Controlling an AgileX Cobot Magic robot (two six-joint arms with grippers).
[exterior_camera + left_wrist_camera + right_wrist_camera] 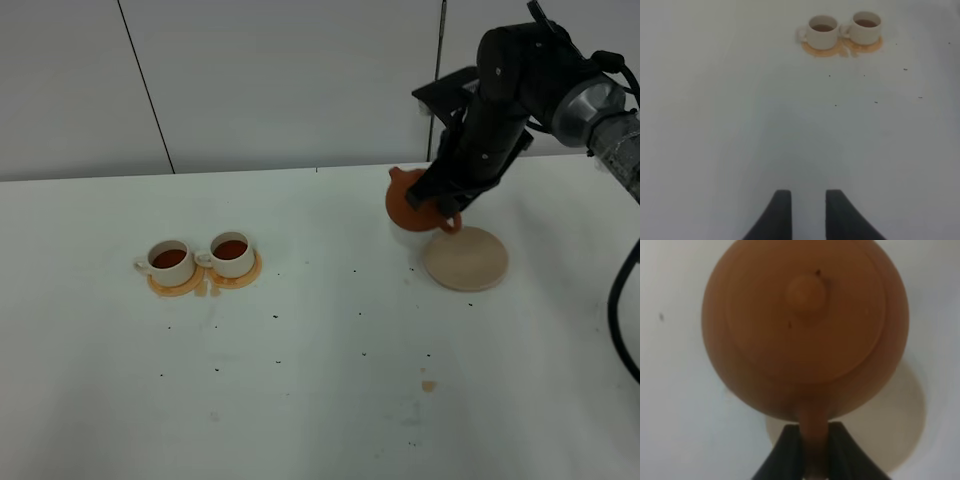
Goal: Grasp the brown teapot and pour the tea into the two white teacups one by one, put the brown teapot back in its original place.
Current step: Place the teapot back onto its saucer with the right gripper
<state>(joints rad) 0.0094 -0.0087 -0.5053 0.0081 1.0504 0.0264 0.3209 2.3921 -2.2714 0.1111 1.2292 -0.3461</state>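
Note:
The brown teapot (408, 207) hangs in the air just left of and above the beige round saucer (467, 259), its original place. My right gripper (441, 207) is shut on the teapot's handle. In the right wrist view the teapot (805, 325) fills the frame, lid knob up, with my gripper (813, 447) clamped on its handle and the saucer (900, 420) partly showing beneath. The two white teacups (170, 262) (232, 253) stand side by side on orange coasters at the left, both holding dark tea. My left gripper (807, 212) hovers over bare table, open, with the teacups (822, 31) (866, 27) far ahead of it.
The white table (320, 380) carries small dark specks and a pale stain (428, 385) near the front middle. Orange coasters (178, 285) sit under the cups. A grey panelled wall stands behind the table.

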